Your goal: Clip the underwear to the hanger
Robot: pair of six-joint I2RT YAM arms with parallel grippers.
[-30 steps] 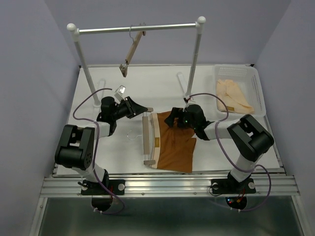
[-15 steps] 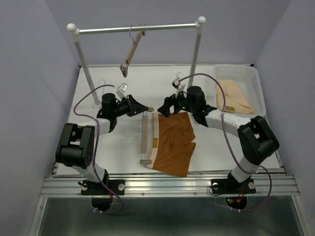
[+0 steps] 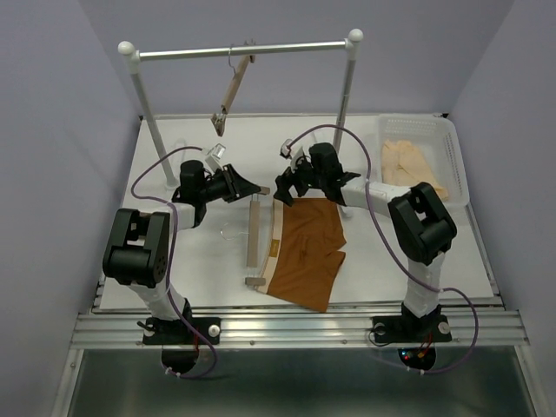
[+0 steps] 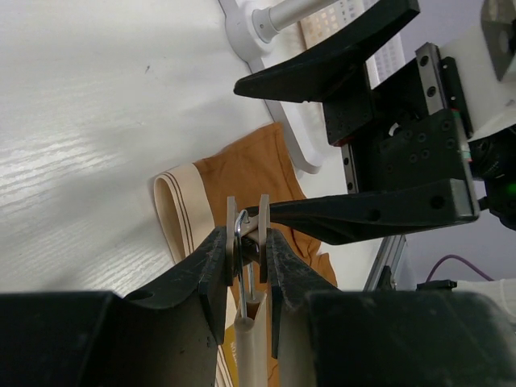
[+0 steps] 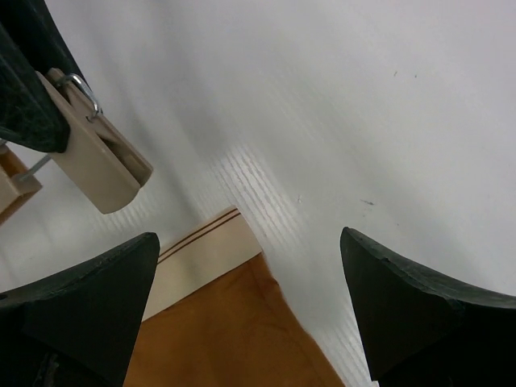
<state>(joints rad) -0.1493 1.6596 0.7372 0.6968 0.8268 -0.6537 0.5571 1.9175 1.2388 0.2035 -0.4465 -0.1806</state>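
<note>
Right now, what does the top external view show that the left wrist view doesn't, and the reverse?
Only the top external: the steel rail with a second hanger hung on it, the bin of cream garments, and the hanger's whole bar held up off the table. Only the left wrist: a close look at the left gripper pinching the hanger's end clip. Both: the underwear with its tan waistband, and the open right gripper.
</note>
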